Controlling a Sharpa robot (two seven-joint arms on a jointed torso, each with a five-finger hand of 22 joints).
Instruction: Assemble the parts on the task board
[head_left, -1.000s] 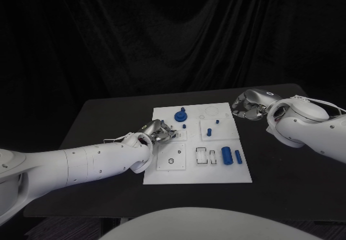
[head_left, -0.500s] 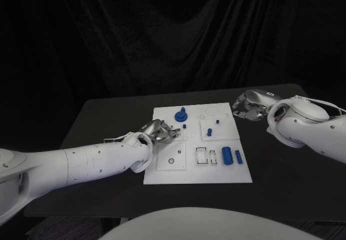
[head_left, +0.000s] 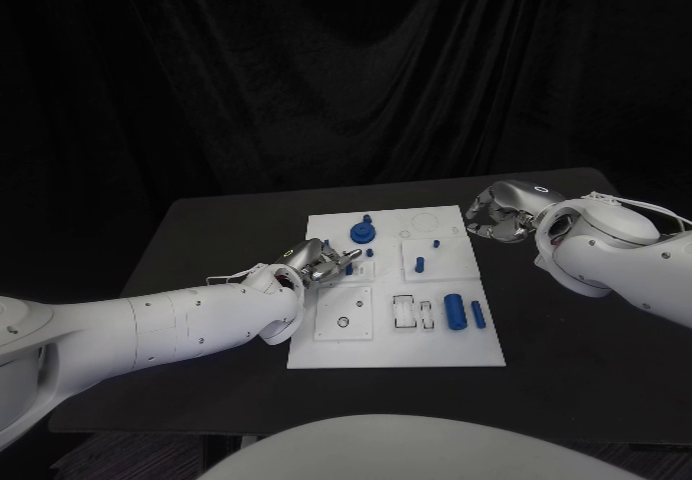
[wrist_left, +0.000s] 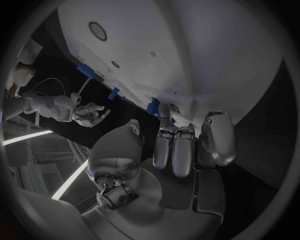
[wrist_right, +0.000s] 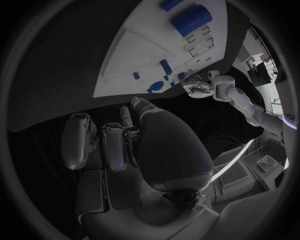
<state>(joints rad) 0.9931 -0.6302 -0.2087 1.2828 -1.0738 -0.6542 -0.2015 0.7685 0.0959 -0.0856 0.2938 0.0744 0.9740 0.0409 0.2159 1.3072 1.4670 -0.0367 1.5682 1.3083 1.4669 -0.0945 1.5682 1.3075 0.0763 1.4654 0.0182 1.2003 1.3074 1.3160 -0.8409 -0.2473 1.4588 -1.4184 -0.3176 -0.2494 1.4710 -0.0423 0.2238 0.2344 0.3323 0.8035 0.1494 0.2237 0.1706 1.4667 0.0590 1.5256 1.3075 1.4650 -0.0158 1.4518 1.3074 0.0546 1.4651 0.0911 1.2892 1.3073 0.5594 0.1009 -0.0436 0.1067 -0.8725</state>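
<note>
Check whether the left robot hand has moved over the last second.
Yes, slightly: the left robot hand has edged further over the task board, toward the blue part.

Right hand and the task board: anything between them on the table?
In the head view, the right hand hovers just off the task board's far right corner; only bare black table lies between.

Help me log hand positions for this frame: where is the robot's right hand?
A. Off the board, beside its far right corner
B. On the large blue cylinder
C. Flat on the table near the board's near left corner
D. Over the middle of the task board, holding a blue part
A: in the head view the right hand sits just past the far right corner of the task board, over black table.
</note>
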